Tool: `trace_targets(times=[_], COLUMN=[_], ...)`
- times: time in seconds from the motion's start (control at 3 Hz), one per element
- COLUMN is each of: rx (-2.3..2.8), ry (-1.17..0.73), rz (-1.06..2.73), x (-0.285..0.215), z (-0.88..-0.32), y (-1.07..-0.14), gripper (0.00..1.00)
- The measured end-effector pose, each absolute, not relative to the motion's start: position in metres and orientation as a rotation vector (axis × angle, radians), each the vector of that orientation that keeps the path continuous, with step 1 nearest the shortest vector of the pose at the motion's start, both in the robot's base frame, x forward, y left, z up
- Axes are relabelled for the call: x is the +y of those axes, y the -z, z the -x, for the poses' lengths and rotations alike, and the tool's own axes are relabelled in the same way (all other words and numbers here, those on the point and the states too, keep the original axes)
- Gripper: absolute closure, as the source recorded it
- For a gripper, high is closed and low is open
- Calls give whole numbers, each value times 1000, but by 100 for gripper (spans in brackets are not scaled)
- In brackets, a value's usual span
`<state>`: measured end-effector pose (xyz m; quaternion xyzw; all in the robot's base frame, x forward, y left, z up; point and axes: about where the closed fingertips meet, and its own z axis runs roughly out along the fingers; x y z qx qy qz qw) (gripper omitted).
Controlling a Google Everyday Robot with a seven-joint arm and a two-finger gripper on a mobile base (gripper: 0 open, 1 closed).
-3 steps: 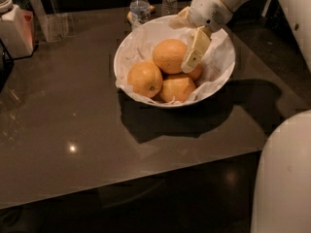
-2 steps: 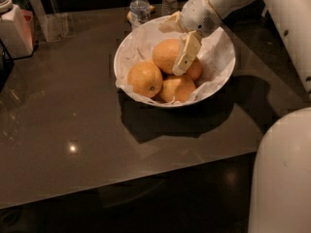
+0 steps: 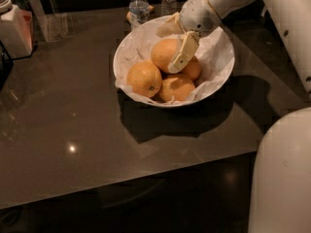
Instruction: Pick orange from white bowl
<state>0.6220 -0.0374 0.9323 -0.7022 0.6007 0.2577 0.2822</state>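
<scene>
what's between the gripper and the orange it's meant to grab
Nothing shows between them in the camera view: the gripper sits over the orange in the white bowl, open, one finger overlapping its right side.

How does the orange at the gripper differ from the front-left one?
The orange inside the open gripper sits highest, at the back of the white bowl, showing no stem mark. The front-left orange lies lower by the rim, untouched, with a dark stem dot. Both are round and yellow-orange.

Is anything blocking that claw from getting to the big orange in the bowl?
Nothing visible does. The gripper is inside the white bowl, fingers open around the orange, which sits atop the other oranges.
</scene>
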Motion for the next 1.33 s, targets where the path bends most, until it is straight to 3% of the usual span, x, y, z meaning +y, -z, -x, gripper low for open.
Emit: trace_targets(times=[1.0,1.33], rx=[1609,1601], ry=[-690,-689], rz=[1881,1869], x=[-37,-34], z=[-622,-626], y=[-932,-932], gripper=[88,100])
